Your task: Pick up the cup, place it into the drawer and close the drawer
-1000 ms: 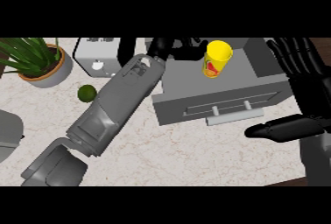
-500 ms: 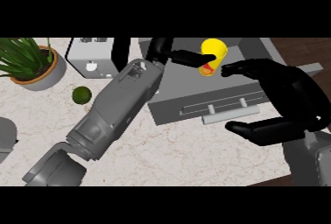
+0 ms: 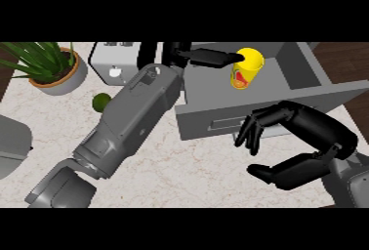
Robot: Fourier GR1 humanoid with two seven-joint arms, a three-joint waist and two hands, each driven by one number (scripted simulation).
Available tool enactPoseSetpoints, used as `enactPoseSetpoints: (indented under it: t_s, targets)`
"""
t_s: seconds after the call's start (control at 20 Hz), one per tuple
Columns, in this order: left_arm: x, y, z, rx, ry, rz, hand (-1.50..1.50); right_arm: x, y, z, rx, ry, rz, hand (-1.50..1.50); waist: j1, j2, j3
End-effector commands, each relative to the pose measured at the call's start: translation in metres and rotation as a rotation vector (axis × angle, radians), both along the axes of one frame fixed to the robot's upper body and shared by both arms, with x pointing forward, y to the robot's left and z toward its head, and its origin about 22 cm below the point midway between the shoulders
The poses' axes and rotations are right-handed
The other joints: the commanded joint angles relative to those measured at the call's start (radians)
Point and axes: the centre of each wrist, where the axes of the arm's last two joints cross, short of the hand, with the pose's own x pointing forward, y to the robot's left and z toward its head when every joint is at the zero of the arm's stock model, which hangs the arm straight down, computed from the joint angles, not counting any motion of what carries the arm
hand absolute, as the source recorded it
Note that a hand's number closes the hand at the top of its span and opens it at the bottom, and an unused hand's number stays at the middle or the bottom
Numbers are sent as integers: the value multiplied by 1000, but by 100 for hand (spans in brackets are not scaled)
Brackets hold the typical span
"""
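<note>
Yellow cup (image 3: pixel 247 73) stands inside the open drawer (image 3: pixel 216 100), released, the left hand (image 3: pixel 205 57) open beside it, while the right hand (image 3: pixel 299 141), fingers apart, waits at the drawer front.

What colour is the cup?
The cup is yellow with a red and orange mark on its side, seen in the head view.

Potted plant (image 3: pixel 49 66), toaster (image 3: pixel 114 61), lime (image 3: pixel 101 101)

The right hand (image 3: pixel 302 141) has swung from the right edge to lower centre, before the drawer (image 3: pixel 238 105) front. The left hand (image 3: pixel 205 57) has reached the yellow cup (image 3: pixel 247 68) at upper centre.
</note>
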Motion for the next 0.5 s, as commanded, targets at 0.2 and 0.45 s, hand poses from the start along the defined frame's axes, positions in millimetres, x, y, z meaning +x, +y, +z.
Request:
enactPoseSetpoints:
  t_s: [0.2,0.45]
  targets:
    - [1,0,2,-57,7,60,-150,-14,9,-26,-341,-110,-113,-150,77,-13,2]
    - [-1,5,-4,-126,11,9,-150,-3,22,-90,-452,-73,-201,-150,146,-21,1]
